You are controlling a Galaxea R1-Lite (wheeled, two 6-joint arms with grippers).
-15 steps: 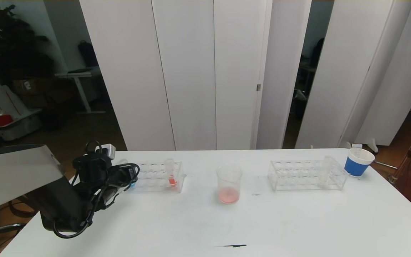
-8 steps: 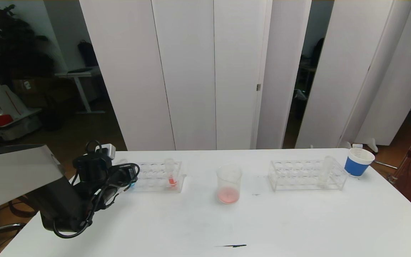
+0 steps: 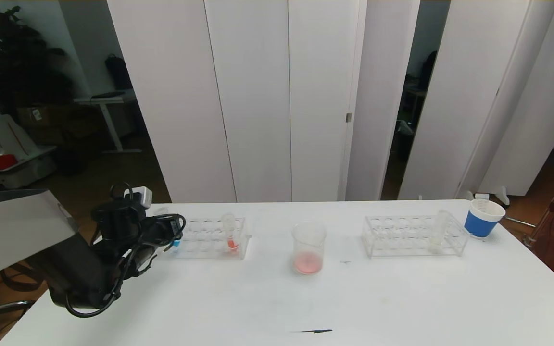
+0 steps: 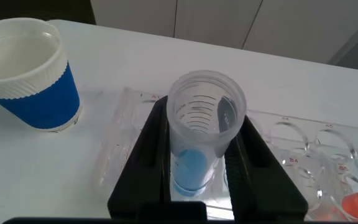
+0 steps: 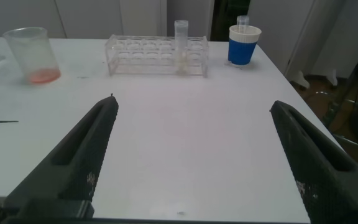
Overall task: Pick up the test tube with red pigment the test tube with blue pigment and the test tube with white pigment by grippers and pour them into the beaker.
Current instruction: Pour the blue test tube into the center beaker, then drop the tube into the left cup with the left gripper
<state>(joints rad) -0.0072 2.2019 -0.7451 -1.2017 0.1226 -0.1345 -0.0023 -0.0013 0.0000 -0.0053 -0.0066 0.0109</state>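
Observation:
My left gripper (image 3: 173, 235) is shut on the test tube with blue pigment (image 3: 176, 243) at the left end of the left rack (image 3: 209, 238). In the left wrist view the tube (image 4: 204, 134) stands between the black fingers (image 4: 157, 143) over the rack (image 4: 303, 155). A tube with red liquid (image 3: 231, 235) stands in the same rack. The beaker (image 3: 308, 247), with pink liquid at its bottom, stands mid-table. The test tube with white pigment (image 3: 438, 233) stands in the right rack (image 3: 402, 235). My right gripper (image 5: 191, 109) is open and empty, low over the near table; it does not show in the head view.
A blue-and-white paper cup (image 3: 483, 218) stands at the table's far right corner. Another such cup (image 4: 27, 74) stands beside the left rack. A dark streak (image 3: 313, 330) marks the table near the front edge.
My left gripper and arm have risen slightly, carrying the blue tube a little upward at the rack's left end. Everything else is unmoved.

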